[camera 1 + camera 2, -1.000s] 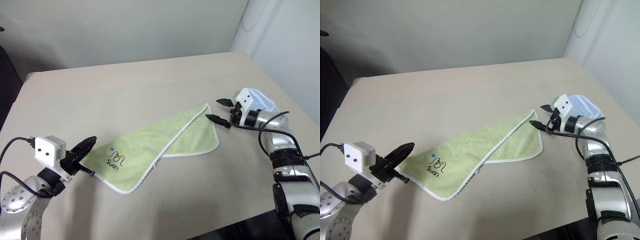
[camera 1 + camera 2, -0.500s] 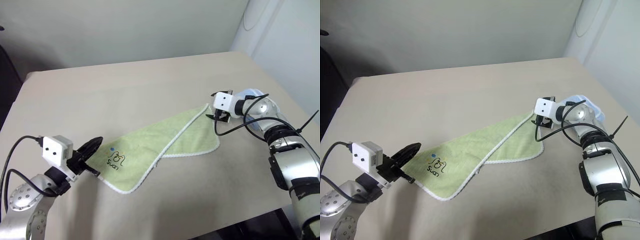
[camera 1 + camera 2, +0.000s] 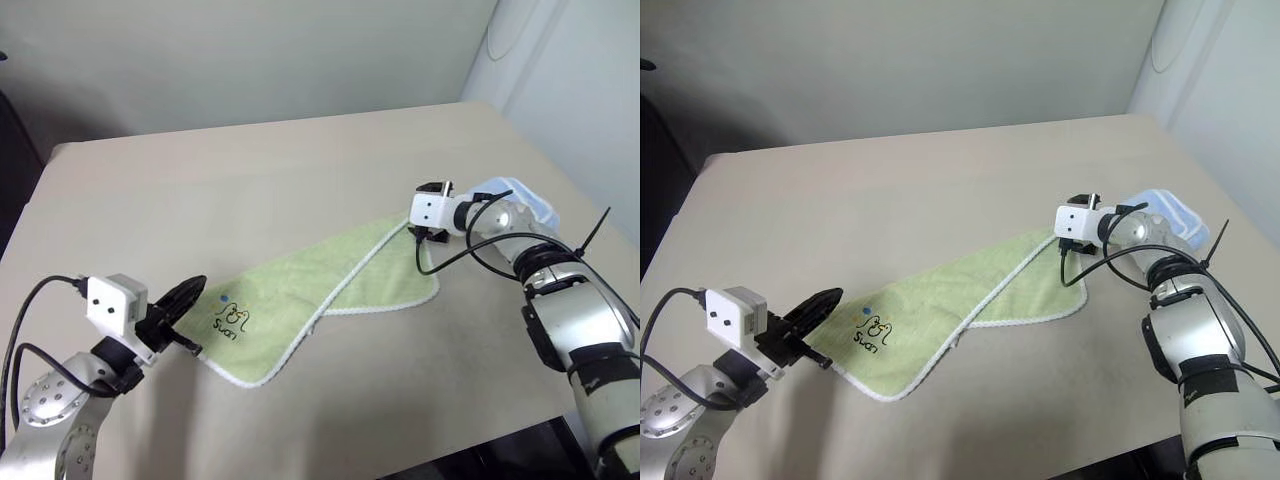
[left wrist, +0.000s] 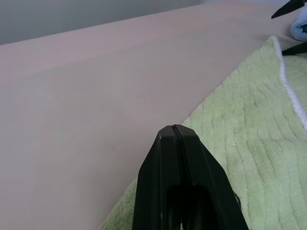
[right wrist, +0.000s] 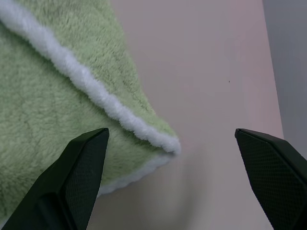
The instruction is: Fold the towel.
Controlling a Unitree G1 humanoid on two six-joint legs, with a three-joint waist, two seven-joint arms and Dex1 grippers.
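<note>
1. The towel (image 3: 320, 290) lies folded over on the desk (image 3: 250, 170), logo corner nearest the left hand (image 3: 183, 296).
2. The left hand's fingers are pressed together, empty, at that corner.
3. The right hand (image 5: 170, 143) gapes wide, straddling the far corner.

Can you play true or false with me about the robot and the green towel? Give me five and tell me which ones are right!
1. The towel is light green with a white edge. True.
2. The right gripper is shut tight. False: its two fingers stand wide apart, with the towel's corner between them.
3. The left gripper is shut. True: its fingers are pressed together at the towel's edge.
4. The towel is rolled into a ball. False: it lies spread on the table, one part folded over.
5. A blue towel sits behind the right arm. True.
</note>
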